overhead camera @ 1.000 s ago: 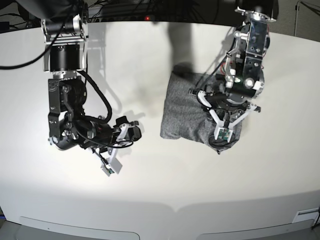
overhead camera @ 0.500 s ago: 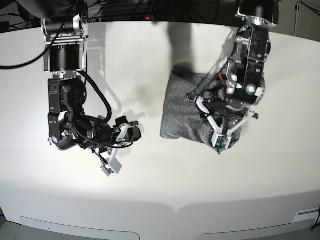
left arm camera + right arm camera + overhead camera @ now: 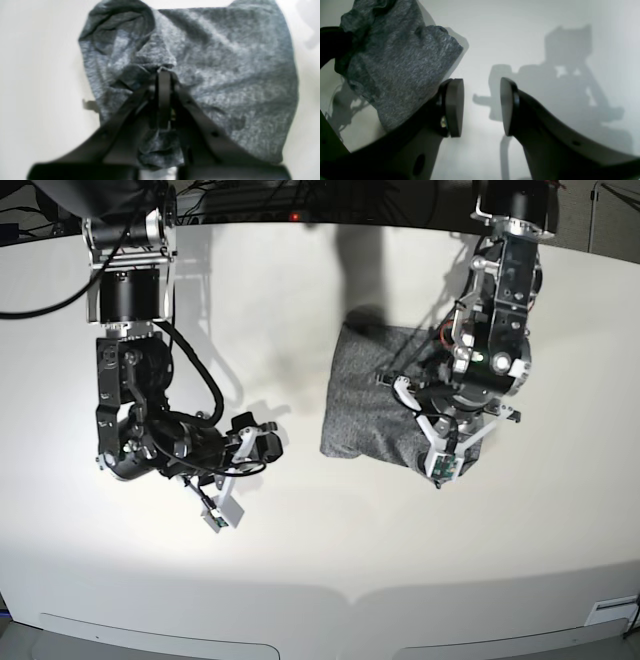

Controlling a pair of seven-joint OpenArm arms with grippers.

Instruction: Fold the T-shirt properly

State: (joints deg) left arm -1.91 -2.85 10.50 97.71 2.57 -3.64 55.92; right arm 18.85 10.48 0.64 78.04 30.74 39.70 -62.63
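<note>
Base view: the T-shirt [image 3: 375,405], a bunched grey bundle, lies right of centre on the white surface [image 3: 320,550], with bare room all around its edges. The left claw [image 3: 445,442] sits on its near right corner – earlier its fingers were partly open; now they are together.

Left wrist view: the left claw [image 3: 163,75] is pressed together, pinching a fold of the T-shirt [image 3: 225,62].

Right wrist view: the right claw [image 3: 482,106] is spread over bare surface – the T-shirt [image 3: 395,62] lies beyond its left finger.
</note>
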